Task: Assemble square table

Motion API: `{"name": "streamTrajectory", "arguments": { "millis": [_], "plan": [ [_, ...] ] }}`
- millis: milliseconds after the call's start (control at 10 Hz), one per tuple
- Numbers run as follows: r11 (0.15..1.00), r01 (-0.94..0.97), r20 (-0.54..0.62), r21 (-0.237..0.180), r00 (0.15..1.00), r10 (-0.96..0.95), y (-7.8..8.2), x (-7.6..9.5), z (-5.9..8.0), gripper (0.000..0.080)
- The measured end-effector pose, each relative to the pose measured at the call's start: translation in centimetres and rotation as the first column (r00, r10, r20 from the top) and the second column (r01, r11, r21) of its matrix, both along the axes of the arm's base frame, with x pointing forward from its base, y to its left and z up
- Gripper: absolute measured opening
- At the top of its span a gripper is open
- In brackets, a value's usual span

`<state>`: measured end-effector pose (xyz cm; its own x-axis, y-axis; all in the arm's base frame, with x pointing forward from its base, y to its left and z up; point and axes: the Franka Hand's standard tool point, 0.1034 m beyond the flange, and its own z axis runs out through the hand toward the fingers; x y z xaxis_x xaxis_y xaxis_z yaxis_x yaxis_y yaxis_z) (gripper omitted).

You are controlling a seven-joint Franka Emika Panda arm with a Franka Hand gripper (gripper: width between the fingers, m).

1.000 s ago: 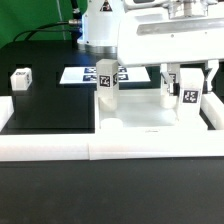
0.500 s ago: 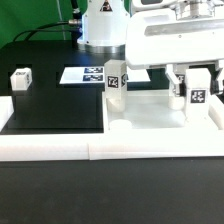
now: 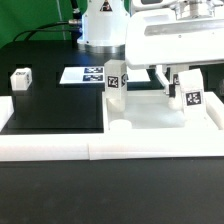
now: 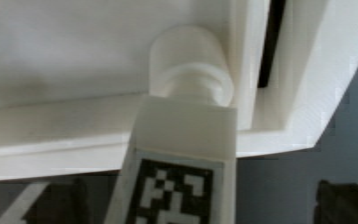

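The square table's white slab [image 3: 150, 118] lies at the exterior view's right. One tagged leg [image 3: 115, 85] stands at its left corner. A second tagged leg [image 3: 190, 94] stands at its right corner, under my gripper [image 3: 188, 84]. In the wrist view this leg [image 4: 179, 150] runs from between my fingertips to a hole at the slab's corner [image 4: 87, 60]. My gripper [image 4: 185, 208] is open, with dark fingers [image 4: 345, 200] standing apart from the leg on both sides. A third leg [image 3: 20, 78] lies loose at the far left. The fourth leg stands just behind the second.
The marker board [image 3: 85, 73] lies on the black table behind the slab's left corner. A low white border wall [image 3: 60, 148] runs along the front and up both sides. The arm's white body [image 3: 105, 25] stands behind.
The slab and its left leg shifted toward the exterior view's right a second ago. Since half a second ago the right leg has moved back a little left and lower.
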<state>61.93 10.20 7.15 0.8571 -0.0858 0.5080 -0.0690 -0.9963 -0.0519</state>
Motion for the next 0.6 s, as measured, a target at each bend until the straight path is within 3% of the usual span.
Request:
{"name": "streamTrajectory", "arguments": {
  "millis": [300,500,600],
  "plan": [
    [1.0,-0.011,0.0,-0.006,1.0,0.011,0.0,0.1,0.1,0.0649],
    [1.0,-0.027,-0.064,-0.002,0.998,0.026,-1.0,0.7,3.0,0.0649],
    [1.0,-0.023,-0.103,0.007,0.994,0.023,-1.0,1.2,3.4,0.0649]
  ]
}}
